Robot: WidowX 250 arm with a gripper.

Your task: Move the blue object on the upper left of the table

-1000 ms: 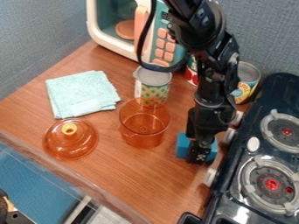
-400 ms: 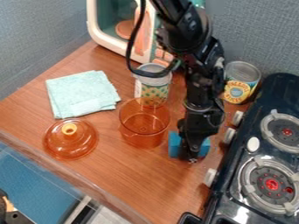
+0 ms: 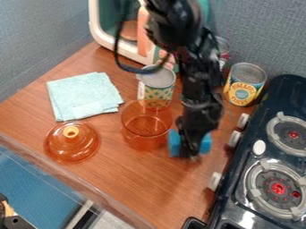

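gripper [image 3: 190,155] clamped on blue block [image 3: 174,145]; can [image 3: 249,73] with printed yellow label [image 3: 241,94] up-right of it, orange pot [image 3: 141,137] just left.

Bare counter [image 3: 161,188] opens a path below the blue block [image 3: 206,144] in the camera view, between an orange lid [image 3: 65,150] and the stove [image 3: 238,194]. An orange pot [image 3: 140,141] stands close against the block's left side, blocking low passage, with a patterned can [image 3: 156,96] just behind it. Stove knobs [image 3: 215,181] line the right; a narrow gap parts pot and lid.
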